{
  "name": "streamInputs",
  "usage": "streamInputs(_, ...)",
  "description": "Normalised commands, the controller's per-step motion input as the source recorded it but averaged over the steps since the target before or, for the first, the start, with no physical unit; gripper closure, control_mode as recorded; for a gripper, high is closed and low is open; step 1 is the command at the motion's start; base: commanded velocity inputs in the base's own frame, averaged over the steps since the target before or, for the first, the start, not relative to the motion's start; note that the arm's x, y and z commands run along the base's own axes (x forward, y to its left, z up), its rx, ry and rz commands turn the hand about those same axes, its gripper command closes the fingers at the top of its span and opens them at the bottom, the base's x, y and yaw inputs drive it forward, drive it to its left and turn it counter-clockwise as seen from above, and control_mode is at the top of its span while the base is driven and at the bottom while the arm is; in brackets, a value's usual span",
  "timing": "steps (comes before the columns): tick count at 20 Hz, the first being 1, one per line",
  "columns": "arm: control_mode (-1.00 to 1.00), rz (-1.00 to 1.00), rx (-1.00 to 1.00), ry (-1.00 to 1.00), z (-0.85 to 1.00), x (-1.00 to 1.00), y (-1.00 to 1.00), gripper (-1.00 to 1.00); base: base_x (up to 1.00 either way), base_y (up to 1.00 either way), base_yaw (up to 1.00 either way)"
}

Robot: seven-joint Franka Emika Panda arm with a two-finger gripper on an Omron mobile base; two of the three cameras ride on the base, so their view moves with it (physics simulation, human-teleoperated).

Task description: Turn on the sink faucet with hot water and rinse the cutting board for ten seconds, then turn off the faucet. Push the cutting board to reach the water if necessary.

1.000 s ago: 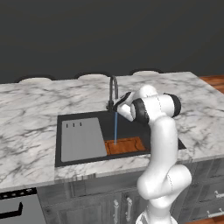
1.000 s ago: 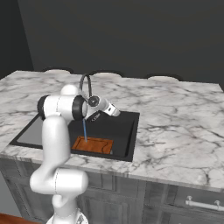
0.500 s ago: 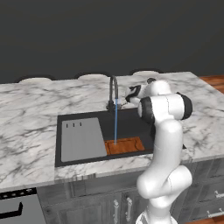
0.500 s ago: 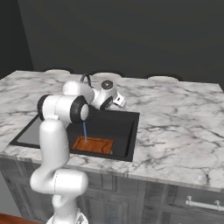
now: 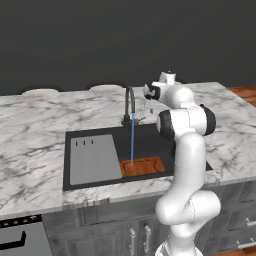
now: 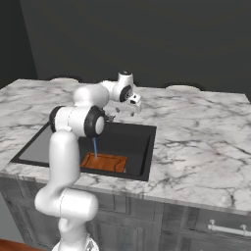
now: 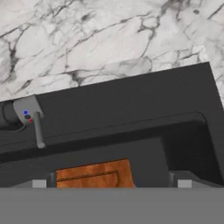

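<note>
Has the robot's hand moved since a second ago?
Yes. In the left base view, the hand has risen and pulled back from beside the sink faucet spout to above and right of it.

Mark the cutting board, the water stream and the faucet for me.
cutting board point(image 5: 145, 166): left base view, middle of its wooden face.
water point(image 5: 132, 142): left base view, midway down the blue stream.
sink faucet point(image 5: 131, 97): left base view, on the arched spout.

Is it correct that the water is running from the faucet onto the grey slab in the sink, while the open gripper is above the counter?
Not quite. The water lands on the cutting board, not the grey slab; the left base view shows it. The rest holds.
</note>
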Motion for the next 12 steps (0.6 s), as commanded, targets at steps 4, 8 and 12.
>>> streamInputs(4, -1.0, 0.13, 0.0, 0.3, -0.14, 0.0, 0.18, -1.0, 0.0, 0.0, 0.0)
streamInputs(8, -1.0, 0.13, 0.0, 0.01, -0.39, 0.07, 0.11, -1.0, 0.0, 0.0, 0.0)
streamInputs(12, -1.0, 0.15, 0.02, 0.01, -0.29, 0.11, 0.02, -1.0, 0.0, 0.0, 0.0)
